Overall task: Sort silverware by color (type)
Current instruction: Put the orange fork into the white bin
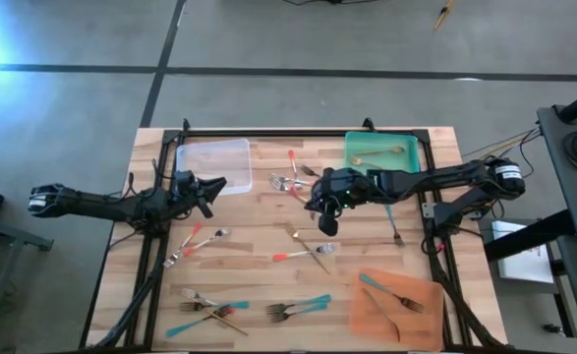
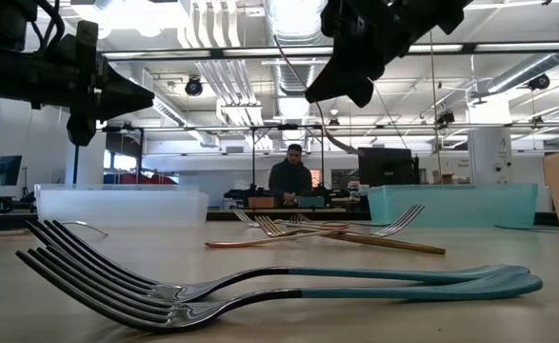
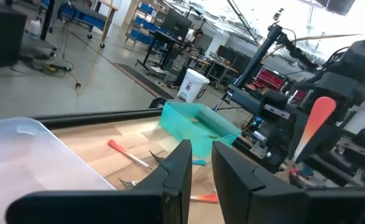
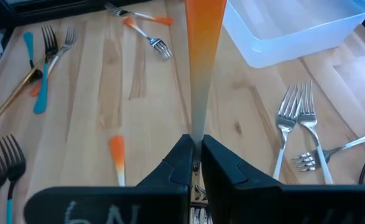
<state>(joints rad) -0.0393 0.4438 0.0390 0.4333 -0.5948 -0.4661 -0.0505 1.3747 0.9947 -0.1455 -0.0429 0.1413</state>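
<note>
My right fingers [image 4: 196,163] pinch shut on a red-handled utensil [image 4: 202,56], its long handle running straight out ahead of them, lifted clear of the counter [image 4: 138,93]. The clear tray [image 4: 294,28] lies ahead and off to one side, nearer my left arm, whose fingers [image 3: 201,168] hover narrowly parted, holding nothing

Robotics lab/workshop: ceiling ducts [image 2: 293,24], workbenches [image 3: 170,43], monitors [image 2: 384,164]
</note>
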